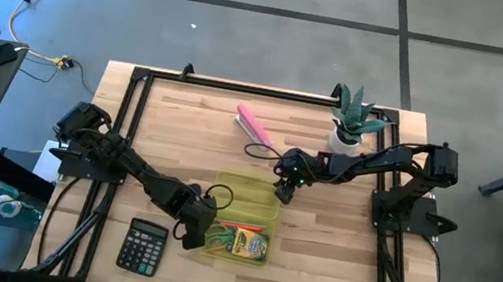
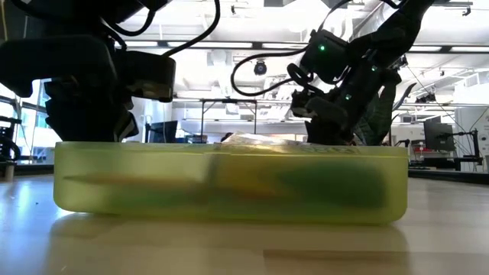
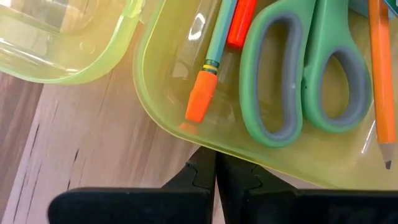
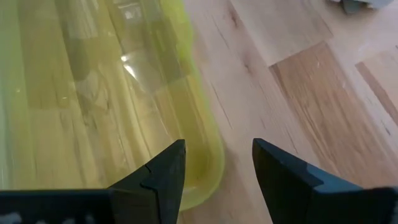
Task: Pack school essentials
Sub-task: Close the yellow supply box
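A translucent yellow-green case lies open on the table. Its filled half holds the crayon box, green-handled scissors, a pencil with an orange eraser, a red-orange marker and an orange pencil. The empty half lies just beyond it. My left gripper is shut at the filled half's left wall. My right gripper is open at the empty half's right end, one finger above its inside and one above the table, the rim between them untouched. The note pad and eraser do not show. My left gripper meets the filled half of the case at the outside of its left wall, below the rim, with its shut fingertips. It comes slanting down from the table's left. The case rests flat on the table.
A black calculator lies near the front edge, left of the case. A pink stapler and a potted plant stand toward the far edge. Bare wood lies right of the case.
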You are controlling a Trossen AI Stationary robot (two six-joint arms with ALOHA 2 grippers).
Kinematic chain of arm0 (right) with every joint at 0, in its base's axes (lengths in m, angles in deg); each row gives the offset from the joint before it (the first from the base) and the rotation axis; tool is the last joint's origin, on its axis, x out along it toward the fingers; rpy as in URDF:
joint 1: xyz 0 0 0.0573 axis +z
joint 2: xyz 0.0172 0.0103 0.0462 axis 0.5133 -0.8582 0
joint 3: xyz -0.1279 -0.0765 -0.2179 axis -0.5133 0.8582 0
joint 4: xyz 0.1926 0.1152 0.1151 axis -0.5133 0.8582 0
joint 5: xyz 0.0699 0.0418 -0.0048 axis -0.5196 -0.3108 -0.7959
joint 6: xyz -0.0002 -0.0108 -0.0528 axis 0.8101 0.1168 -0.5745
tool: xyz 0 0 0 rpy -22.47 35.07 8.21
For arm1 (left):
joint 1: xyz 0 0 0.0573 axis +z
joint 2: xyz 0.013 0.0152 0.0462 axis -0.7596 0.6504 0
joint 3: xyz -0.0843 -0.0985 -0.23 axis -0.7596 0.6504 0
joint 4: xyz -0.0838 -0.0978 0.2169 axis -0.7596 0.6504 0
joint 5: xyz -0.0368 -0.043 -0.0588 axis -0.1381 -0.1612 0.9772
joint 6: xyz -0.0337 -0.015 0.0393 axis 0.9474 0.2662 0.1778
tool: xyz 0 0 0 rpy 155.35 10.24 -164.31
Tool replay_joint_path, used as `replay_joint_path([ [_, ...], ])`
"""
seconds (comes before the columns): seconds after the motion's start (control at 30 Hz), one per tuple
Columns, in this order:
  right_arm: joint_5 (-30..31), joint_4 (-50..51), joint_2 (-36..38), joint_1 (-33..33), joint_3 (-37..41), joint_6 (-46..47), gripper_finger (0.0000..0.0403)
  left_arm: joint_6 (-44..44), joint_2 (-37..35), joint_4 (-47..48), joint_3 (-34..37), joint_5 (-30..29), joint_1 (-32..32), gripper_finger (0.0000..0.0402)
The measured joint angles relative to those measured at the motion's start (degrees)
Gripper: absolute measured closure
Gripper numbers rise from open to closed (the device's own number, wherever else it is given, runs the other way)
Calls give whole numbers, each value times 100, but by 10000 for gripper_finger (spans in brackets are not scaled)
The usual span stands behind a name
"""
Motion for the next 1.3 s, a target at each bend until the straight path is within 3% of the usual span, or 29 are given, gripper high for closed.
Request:
replay_joint_path([
  [0.17,-3,104,0,0,0,98,243,-16,0,-1,0,-13,0,401],
  [0.87,43,220,0,0,0,295,393,-123,-2,30,-2,-20,63,401],
  [1.13,43,220,0,0,0,279,398,-189,-10,100,-8,302,107,401],
  [1.3,45,222,0,0,0,186,400,-187,-11,759,-165,393,189,401],
])
